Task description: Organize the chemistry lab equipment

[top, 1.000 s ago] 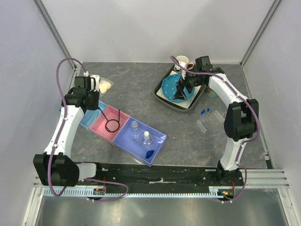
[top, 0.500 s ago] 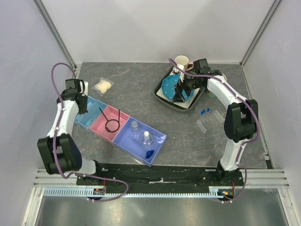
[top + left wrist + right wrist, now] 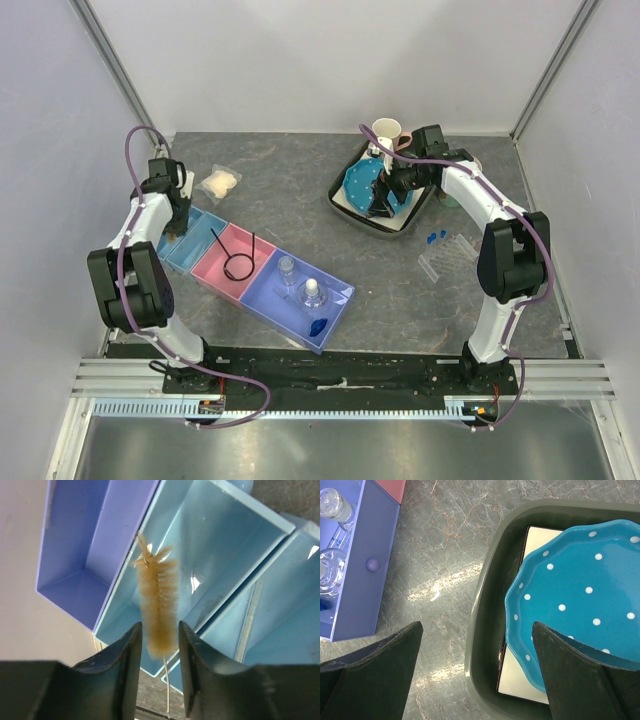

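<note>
Left end effector [image 3: 178,220] over the light blue bin [image 3: 190,252] — dropping off a brush, by the look of it.
From above: the pink bin [image 3: 235,240] holds the black wire ring [image 3: 238,266], the purple bin [image 3: 280,300] two clear little bottles [image 3: 312,292] and the blue hexagonal piece [image 3: 317,326]; the clear tube rack [image 3: 447,258] and bag of white wads [image 3: 220,182] lie loose on the counter [image 3: 380,290]. Left wrist: jaws slightly apart, flanking a tan bristle brush [image 3: 157,600] — gripped or freed, I cannot tell; next, let go fully and lift clear. Right wrist: the right end effector [image 3: 475,630] gapes empty above the grey tray [image 3: 485,645].
</note>
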